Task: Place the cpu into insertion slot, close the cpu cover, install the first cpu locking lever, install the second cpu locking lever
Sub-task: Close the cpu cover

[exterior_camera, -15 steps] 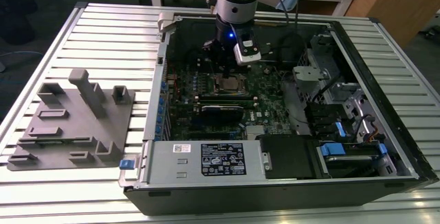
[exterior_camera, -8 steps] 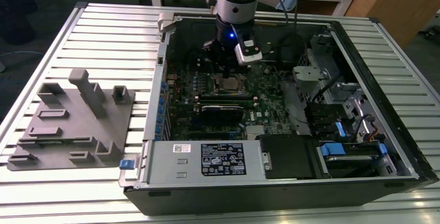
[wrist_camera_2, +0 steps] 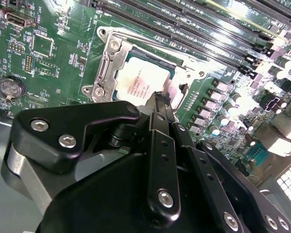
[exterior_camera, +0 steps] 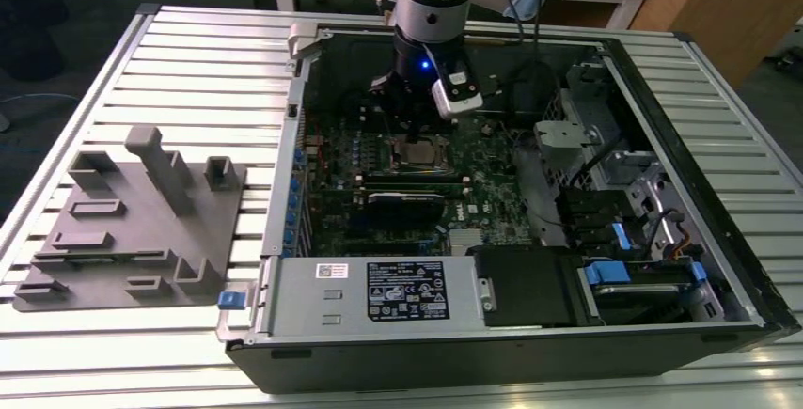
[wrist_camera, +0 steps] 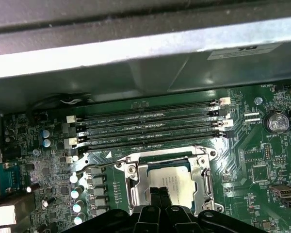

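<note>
The cpu (wrist_camera_2: pixel 139 81) lies flat in the insertion slot (wrist_camera_2: pixel 105 35) on the green board, its silvery top facing up. The cpu cover (wrist_camera_2: pixel 108 68) lies down around it, and the chip (wrist_camera: pixel 178 178) shows through the cover's window (wrist_camera: pixel 136 187). A thin wire lever (wrist_camera: pixel 99 166) sticks out sideways from the socket's corner. My gripper (wrist_camera_2: pixel 161 100) is shut, its two black fingers pressed together with the tips right over the edge of the cpu. Whether they touch it is unclear. In the exterior view the gripper (exterior_camera: pixel 412 134) reaches down into the open case just above the socket (exterior_camera: pixel 420 152).
Long black memory slots (wrist_camera: pixel 150 128) run beside the socket. A coin battery (wrist_camera: pixel 276 121) and capacitors (wrist_camera: pixel 77 194) stand nearby. The case wall (wrist_camera: pixel 136 53) rises past the memory slots. A power supply (exterior_camera: pixel 376 289), drive bays (exterior_camera: pixel 627 273) and a grey fixture plate (exterior_camera: pixel 126 221) at the exterior view's left.
</note>
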Robot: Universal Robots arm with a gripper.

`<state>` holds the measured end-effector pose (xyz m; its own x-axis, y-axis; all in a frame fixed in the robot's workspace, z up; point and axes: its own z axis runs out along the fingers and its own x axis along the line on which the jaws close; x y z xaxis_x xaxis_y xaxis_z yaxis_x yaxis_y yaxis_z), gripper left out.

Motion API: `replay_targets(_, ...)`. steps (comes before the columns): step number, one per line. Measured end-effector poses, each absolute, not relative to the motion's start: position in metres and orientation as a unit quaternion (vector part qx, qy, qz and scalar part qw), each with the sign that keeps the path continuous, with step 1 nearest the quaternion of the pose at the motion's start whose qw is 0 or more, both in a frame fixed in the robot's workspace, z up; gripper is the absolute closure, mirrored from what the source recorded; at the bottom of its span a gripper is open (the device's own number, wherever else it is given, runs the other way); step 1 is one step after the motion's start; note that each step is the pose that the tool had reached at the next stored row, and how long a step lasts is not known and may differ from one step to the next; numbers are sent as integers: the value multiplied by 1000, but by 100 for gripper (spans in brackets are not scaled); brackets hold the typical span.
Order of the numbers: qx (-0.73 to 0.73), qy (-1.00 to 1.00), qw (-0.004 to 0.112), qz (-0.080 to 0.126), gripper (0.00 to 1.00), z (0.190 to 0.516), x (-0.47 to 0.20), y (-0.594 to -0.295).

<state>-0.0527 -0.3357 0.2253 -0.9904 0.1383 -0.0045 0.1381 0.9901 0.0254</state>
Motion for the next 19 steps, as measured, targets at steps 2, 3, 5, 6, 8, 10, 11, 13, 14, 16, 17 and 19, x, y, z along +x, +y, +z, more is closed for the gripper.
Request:
replay_targets(2, 69, 998, 3, 12, 89, 225, -53, -336)
replay_targets(3, 69, 998, 3, 12, 89, 225, -53, -336)
replay_targets(5, 67, 998, 3, 13, 89, 225, -53, -336)
replay_targets(6, 66, 998, 3, 13, 89, 225, -53, -336)
replay_targets(8, 63, 998, 3, 13, 89, 225, -53, -336)
replay_targets(10, 60, 998, 3, 13, 89, 225, -53, -336)
replay_targets(11, 59, 998, 3, 13, 89, 225, -53, -336)
replay_targets(13, 57, 998, 3, 13, 89, 225, -53, -336)
replay_targets(14, 57, 998, 3, 13, 89, 225, -53, -336)
replay_targets(16, 57, 998, 3, 13, 89, 225, -53, -336)
replay_targets(17, 57, 998, 3, 13, 89, 225, -53, -336)
replay_targets(19, 57, 998, 3, 13, 89, 225, -53, -336)
